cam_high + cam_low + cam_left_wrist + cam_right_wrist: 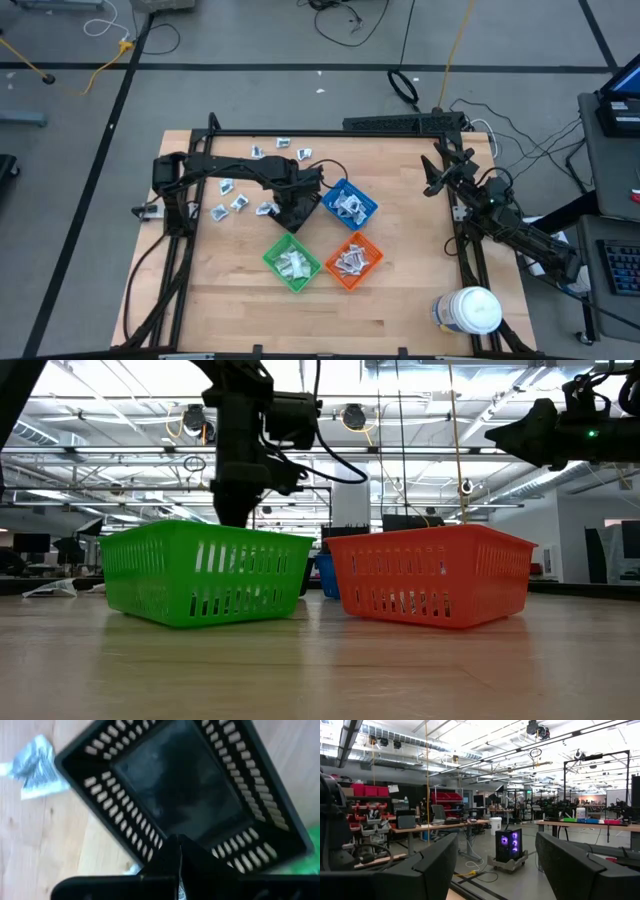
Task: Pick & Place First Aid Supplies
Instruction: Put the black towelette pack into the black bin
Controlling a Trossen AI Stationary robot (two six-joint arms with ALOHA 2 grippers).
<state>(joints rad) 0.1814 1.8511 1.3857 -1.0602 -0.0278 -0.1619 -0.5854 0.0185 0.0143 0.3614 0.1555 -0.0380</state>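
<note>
Crinkled silvery packets (238,203) on wood

The high view looks straight down from well above the table (240,300), taking in both arms and the floor around — the low view sits at tabletop level, close before the green bin (205,572) and orange bin (430,575), facing level into the room. The left wrist view looks steeply down, close over the black bin (185,785) just ahead of its fingers (167,862). The right wrist view faces out level past its fingers (437,865) into the room, the same hall the low view sees.
</note>
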